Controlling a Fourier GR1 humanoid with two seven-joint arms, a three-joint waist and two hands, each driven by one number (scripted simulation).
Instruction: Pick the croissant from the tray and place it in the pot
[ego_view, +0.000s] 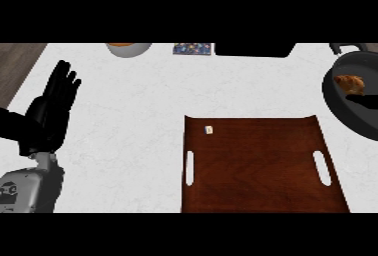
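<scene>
At the left the left hand (53, 107) rests open, fingers straight and pointing far, while the brown tray (262, 167) in the middle holds only a small white tag (209, 130). At the far right the croissant (351, 83) already lies in the dark pot (341, 107) at the edge of view, and the right hand is out of sight but for a fingertip, so I judge the risk is a mostly unseen hand catching the pot's rim, or the croissant, on its way back
</scene>
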